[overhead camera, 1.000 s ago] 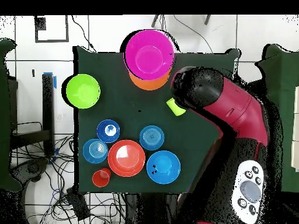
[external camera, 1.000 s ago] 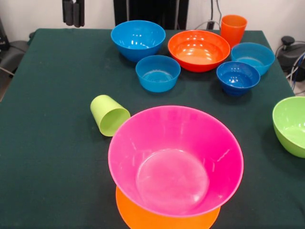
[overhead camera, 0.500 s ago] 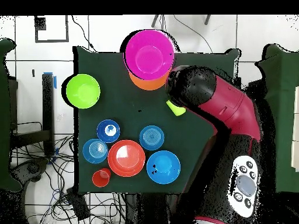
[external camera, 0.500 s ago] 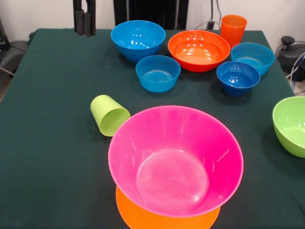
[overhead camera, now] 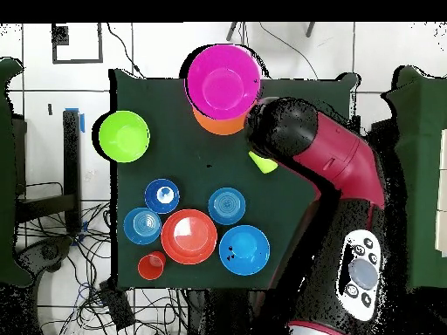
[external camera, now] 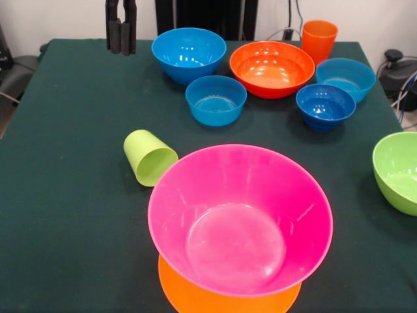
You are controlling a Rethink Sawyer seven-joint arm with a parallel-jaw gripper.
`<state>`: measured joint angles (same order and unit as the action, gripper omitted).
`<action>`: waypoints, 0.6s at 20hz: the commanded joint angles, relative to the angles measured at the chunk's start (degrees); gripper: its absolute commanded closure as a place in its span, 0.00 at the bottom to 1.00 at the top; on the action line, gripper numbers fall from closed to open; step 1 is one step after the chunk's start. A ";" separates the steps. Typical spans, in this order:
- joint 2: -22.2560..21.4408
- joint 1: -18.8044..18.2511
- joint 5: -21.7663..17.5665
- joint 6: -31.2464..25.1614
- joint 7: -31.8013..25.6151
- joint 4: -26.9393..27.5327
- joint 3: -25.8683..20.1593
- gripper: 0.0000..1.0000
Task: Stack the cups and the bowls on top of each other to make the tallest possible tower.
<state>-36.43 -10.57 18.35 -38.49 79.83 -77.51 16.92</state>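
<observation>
Front view: bowls (external camera: 272,68) beside tool (external camera: 121,34)

Pink bowl (external camera: 240,222) upright on orange base (external camera: 195,297)

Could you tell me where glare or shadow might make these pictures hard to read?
Front view: soft white glare on the pink bowl floor and the red-orange bowl; faint shadows under the bowls. Overhead view: a white highlight in the red-orange bowl, and the arm covers most of the lime green cup.

Tipped cup (external camera: 150,157) just beside tower (external camera: 238,225)
</observation>
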 commanded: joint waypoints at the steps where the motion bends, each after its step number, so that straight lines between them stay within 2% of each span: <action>1: 5.27 1.59 -5.62 0.63 4.21 -0.62 -5.46 1.00; 12: 7.49 1.82 -4.82 2.37 4.48 0.73 -6.16 1.00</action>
<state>-33.38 -9.88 18.35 -38.02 79.83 -76.72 16.88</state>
